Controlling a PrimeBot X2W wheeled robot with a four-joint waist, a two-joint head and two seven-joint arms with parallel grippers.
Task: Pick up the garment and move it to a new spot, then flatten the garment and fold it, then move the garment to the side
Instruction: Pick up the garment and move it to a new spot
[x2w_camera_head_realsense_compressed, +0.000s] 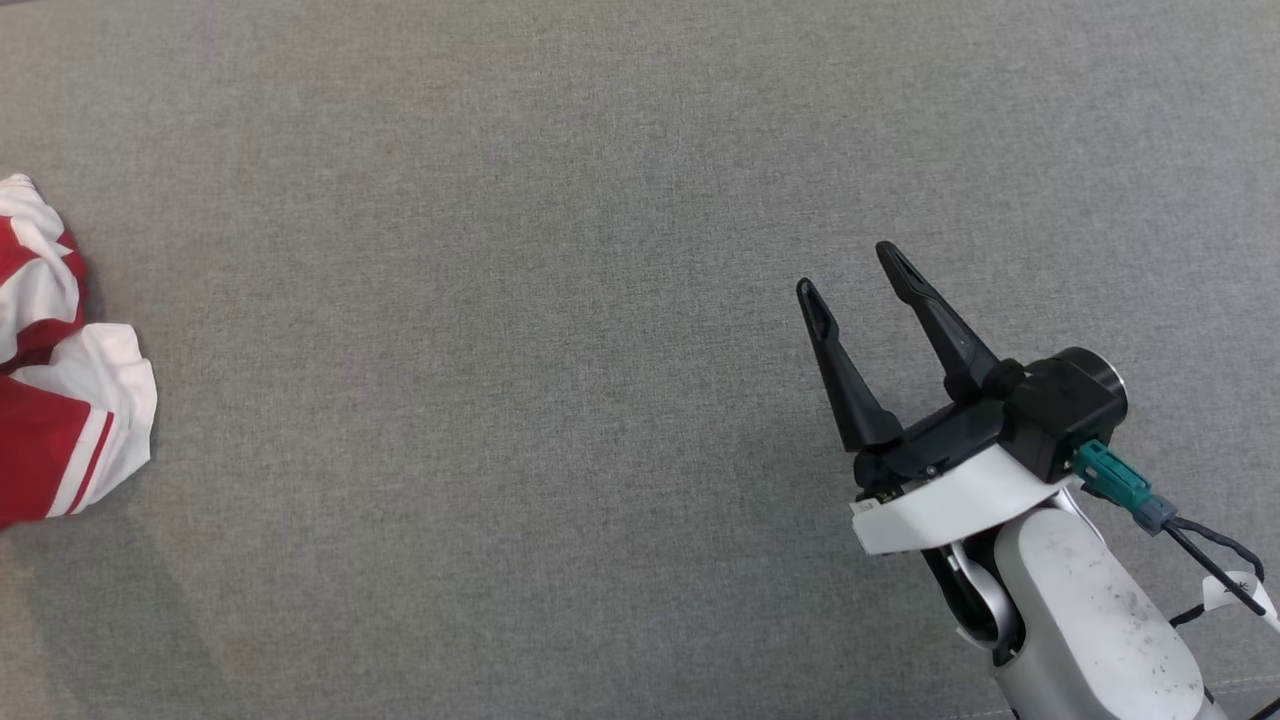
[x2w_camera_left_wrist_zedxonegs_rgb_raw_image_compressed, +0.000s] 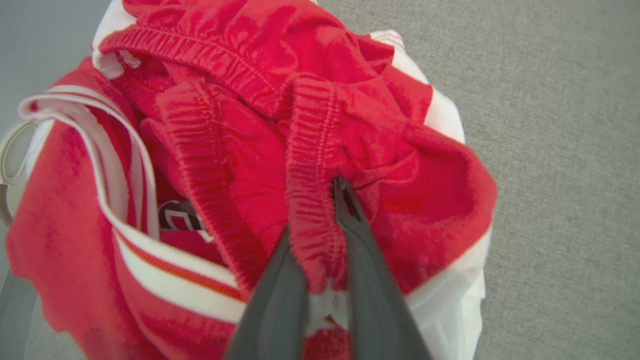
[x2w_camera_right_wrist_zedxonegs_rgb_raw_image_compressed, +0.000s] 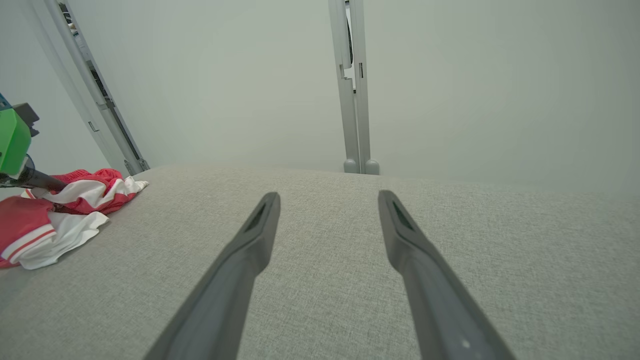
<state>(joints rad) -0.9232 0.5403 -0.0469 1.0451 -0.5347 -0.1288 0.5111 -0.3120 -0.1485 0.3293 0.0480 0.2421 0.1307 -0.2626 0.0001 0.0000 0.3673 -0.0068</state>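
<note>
Red and white cloth, crumpled: the garment (x2w_camera_head_realsense_compressed: 60, 400) sits in a heap at the far left edge of the head view, on the grey fabric surface (x2w_camera_head_realsense_compressed: 500, 300), partly cut off by the frame. It is not spread and not folded. In the same view the right gripper (x2w_camera_head_realsense_compressed: 845, 270) is at the lower right, well apart from the cloth, with its fingers spread wide, nothing between them and bare surface beneath. Left wrist view: the left gripper (x2w_camera_left_wrist_zedxonegs_rgb_raw_image_compressed: 315, 215) has its two dark fingers drawn narrow on a fold of the ribbed red waistband (x2w_camera_left_wrist_zedxonegs_rgb_raw_image_compressed: 310, 165). One fingertip shows at the top of the fold and the other is buried under cloth. The bulk of the garment bunches around and beyond the fingers, with white-striped trim to the left. Right wrist view: the heap lies at the left, resting on the surface near its far edge. A dark finger below a green connector (x2w_camera_right_wrist_zedxonegs_rgb_raw_image_compressed: 10, 140) reaches into it from the left border. This arm's own fingers are parted and empty, pointing toward the pale wall and a metal post (x2w_camera_right_wrist_zedxonegs_rgb_raw_image_compressed: 352, 85). Judgement: the grasp for the first step looks made, but I cannot tell whether any lift has begun. Moving the garment to a new spot, flattening, folding and setting it aside all remain.
</note>
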